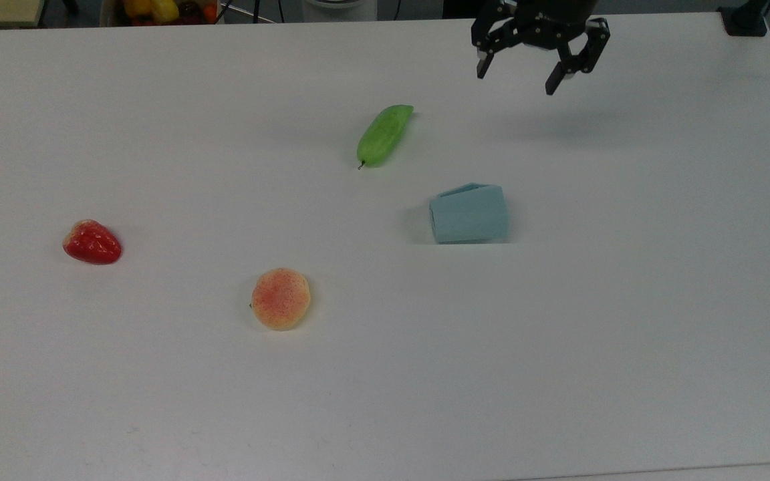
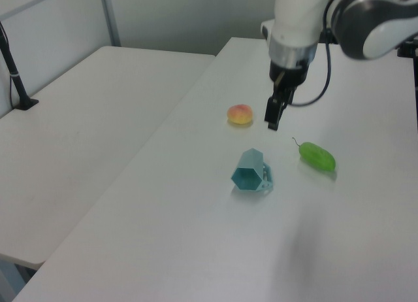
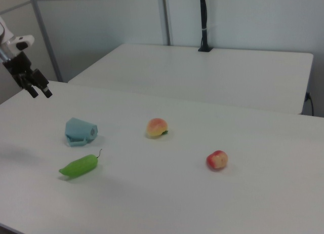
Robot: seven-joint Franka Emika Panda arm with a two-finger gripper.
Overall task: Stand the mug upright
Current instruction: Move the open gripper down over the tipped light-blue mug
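Pale blue-teal faceted mug [image 1: 469, 214] lying on its side on the white desk [image 1: 625, 334], black two-finger jaws [image 1: 535, 70] spread and empty above it.

In the top view the jaws hang near the far edge, gripping nothing; the mug lies well below them in the picture, its narrow end toward the top view's left, and the green cucumber-shaped toy [image 1: 384, 134] sits to their lower left, with the speckled peach [image 1: 281, 298] and the red strawberry [image 1: 91, 242] farther off. In the left view the jaws [image 2: 273, 114] hover above the mug [image 2: 251, 172], whose hexagonal face points at the camera, side loop against the desk. In the right view the jaws [image 3: 38, 89] stand up and to the left of the mug [image 3: 80, 131]. The wide spread probably prepares a grasp across the facets.
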